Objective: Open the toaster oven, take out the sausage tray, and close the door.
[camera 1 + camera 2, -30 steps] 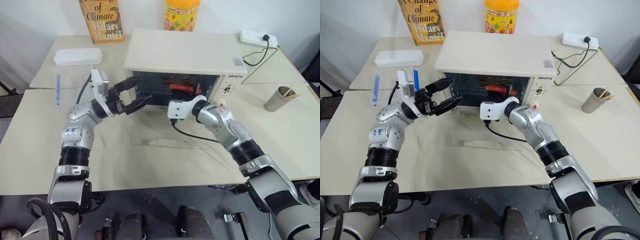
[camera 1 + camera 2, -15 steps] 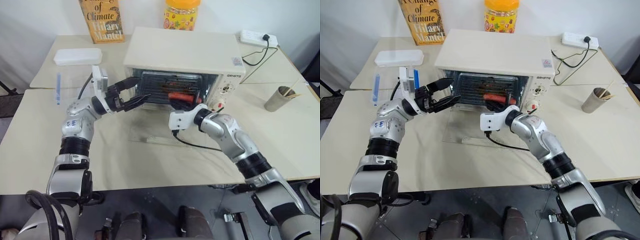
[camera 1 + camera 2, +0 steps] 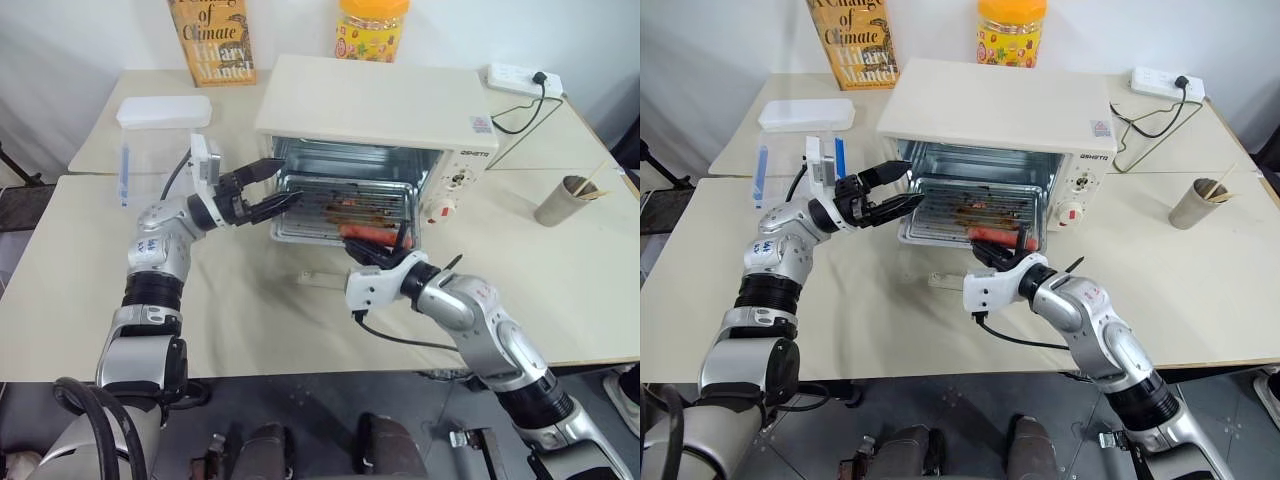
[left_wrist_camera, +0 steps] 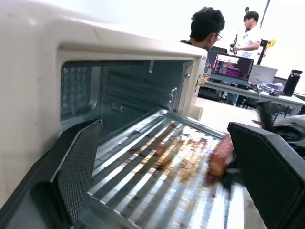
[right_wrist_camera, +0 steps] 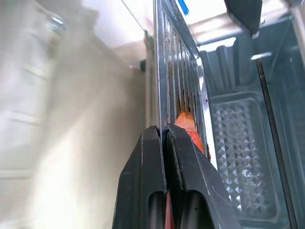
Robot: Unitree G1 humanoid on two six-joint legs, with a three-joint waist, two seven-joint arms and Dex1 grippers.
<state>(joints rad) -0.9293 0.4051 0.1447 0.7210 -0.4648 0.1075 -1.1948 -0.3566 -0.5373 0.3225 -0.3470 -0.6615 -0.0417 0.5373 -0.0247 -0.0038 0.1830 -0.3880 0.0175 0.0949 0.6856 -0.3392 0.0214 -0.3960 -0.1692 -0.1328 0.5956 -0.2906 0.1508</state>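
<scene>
Sausage tray (image 3: 340,212) now half out of toaster oven (image 3: 375,110), right pincer (image 3: 372,257) clamping rim.

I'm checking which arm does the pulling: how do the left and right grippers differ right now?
The left gripper has its black fingers spread wide beside the silvery ridged sausage tray, gripping nothing. The right gripper is clamped shut on that tray's front rim, near the red-orange sausage. Both point toward the open cream-white toaster oven.
</scene>
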